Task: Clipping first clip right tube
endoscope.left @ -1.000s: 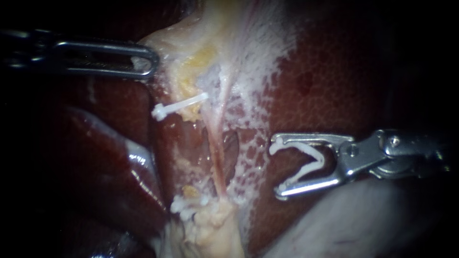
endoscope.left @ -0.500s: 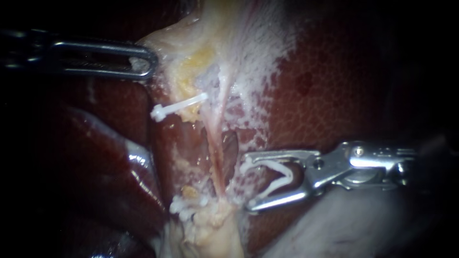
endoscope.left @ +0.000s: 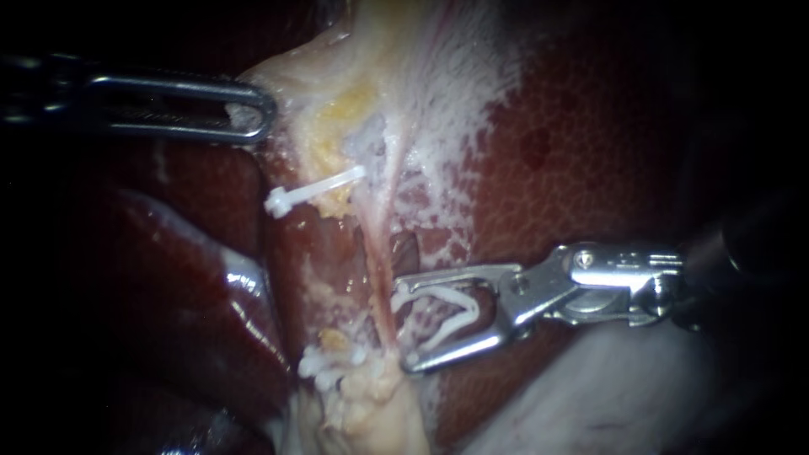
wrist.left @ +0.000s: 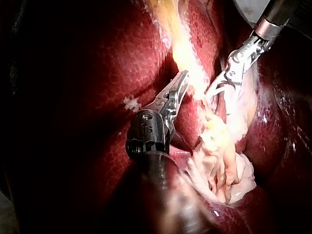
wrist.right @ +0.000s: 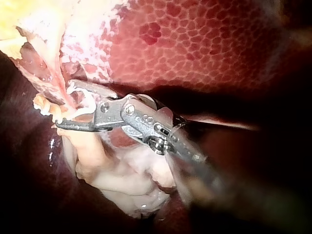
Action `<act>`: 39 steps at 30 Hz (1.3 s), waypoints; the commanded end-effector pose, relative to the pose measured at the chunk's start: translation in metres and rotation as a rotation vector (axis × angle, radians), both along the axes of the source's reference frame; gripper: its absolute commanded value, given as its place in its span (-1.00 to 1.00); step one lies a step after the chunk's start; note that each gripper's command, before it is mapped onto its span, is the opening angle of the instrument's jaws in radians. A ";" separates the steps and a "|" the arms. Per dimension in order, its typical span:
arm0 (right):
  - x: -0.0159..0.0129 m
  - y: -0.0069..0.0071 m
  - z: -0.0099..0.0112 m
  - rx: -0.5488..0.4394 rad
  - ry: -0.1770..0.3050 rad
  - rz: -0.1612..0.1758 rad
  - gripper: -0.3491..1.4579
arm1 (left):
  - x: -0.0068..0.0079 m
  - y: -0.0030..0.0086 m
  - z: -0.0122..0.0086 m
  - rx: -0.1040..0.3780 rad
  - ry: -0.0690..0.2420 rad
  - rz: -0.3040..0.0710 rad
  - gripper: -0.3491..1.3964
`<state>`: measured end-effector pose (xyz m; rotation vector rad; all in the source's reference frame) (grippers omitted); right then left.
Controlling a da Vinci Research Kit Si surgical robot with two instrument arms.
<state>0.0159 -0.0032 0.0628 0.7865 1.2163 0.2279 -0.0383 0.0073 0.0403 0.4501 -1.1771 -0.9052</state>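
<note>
A thin pink tube [endoscope.left: 381, 244] runs down through pale dissected tissue, the right one of two strands. My right instrument [endoscope.left: 403, 327] comes in from the right, its jaws wide apart around an open white clip [endoscope.left: 442, 310]. The jaw tips reach the tube's right edge; whether they straddle it I cannot tell. The right wrist view shows the same jaws [wrist.right: 66, 105] at the pink tube [wrist.right: 62, 85]. My left instrument [endoscope.left: 253, 109] is shut on pale tissue [endoscope.left: 291, 80] at the upper left, and also shows in the left wrist view [wrist.left: 179, 83].
A shut white clip [endoscope.left: 310, 190] sits across the strand left of the tube. More white clips [endoscope.left: 324, 362] lie on a pale yellow stump below. Dark red liver [endoscope.left: 590, 168] surrounds the site. A pale grey mass [endoscope.left: 607, 396] lies under the right instrument.
My right instrument has moved left with its open clip, from over the liver to the tube's right edge. The left instrument has held still.
</note>
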 end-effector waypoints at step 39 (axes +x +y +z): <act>-0.0006 0.0033 0.0001 0.077 0.033 -0.035 -0.01 | 0.0000 0.0000 0.0000 0.000 0.000 0.000 -1.00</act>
